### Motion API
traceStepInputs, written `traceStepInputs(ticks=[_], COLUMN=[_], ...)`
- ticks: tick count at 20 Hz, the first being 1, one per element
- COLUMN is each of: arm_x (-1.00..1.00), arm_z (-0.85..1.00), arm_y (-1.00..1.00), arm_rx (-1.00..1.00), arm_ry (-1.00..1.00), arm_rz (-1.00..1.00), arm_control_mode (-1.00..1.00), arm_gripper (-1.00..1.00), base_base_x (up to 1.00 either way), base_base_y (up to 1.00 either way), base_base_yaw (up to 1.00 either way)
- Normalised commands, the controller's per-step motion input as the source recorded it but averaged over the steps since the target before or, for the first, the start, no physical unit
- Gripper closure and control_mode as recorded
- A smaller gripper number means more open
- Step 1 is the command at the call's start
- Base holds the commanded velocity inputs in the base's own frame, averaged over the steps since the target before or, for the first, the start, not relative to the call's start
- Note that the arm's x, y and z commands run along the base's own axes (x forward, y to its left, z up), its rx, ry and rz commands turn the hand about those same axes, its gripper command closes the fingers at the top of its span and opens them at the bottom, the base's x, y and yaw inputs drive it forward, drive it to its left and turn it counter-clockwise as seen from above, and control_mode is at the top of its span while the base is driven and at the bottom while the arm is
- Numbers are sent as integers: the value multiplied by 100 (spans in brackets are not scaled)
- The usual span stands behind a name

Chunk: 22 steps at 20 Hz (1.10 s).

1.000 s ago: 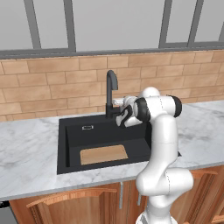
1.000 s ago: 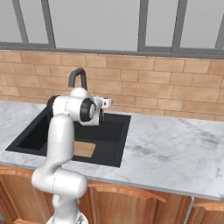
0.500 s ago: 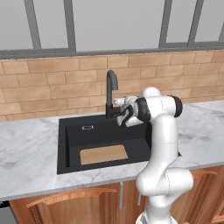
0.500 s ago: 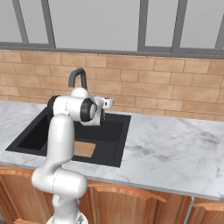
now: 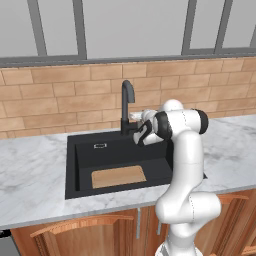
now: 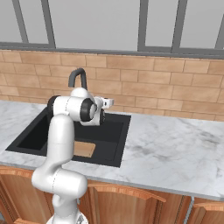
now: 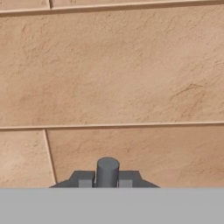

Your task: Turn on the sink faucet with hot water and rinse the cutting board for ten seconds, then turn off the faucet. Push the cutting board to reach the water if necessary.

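Observation:
The tall dark grey faucet (image 5: 127, 100) (image 6: 77, 74) rises at the back rim of the black sink (image 5: 72, 165) (image 6: 26, 140). My gripper (image 5: 137, 131) (image 6: 102, 116) (image 7: 107, 179) is at the right of the faucet's base and points at the brick wall. In the hand view its two fingertips sit tight on either side of a small grey rod, the faucet's lever (image 7: 107, 168). The light-brown cutting board (image 5: 119, 176) (image 6: 84, 149) lies flat on the basin floor near the front wall, apart from the gripper. The water is out of view.
Marble counter (image 5: 30, 175) (image 6: 175, 148) runs on both sides of the sink. The brick backsplash (image 5: 60, 100) stands right behind the faucet, with windows above. My white arm hangs over the basin's right part.

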Motion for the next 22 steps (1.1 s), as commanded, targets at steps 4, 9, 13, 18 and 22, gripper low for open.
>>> traceStepInputs(ticks=[4,9,13,18,22], arm_x=[0,0,0,0,-1], arm_z=[0,0,0,0,-1], arm_y=[-11,-17,-18,-13,-11], arm_rx=[0,0,0,0,0], arm_ry=[0,0,0,0,0], arm_rz=[0,0,0,0,0], arm_control_mode=[-100,-100,-100,-100,-100], arm_gripper=[100,100,100,100,100], base_base_x=[0,0,0,0,0], base_base_y=[0,0,0,0,0], base_base_yaw=[0,0,0,0,0])
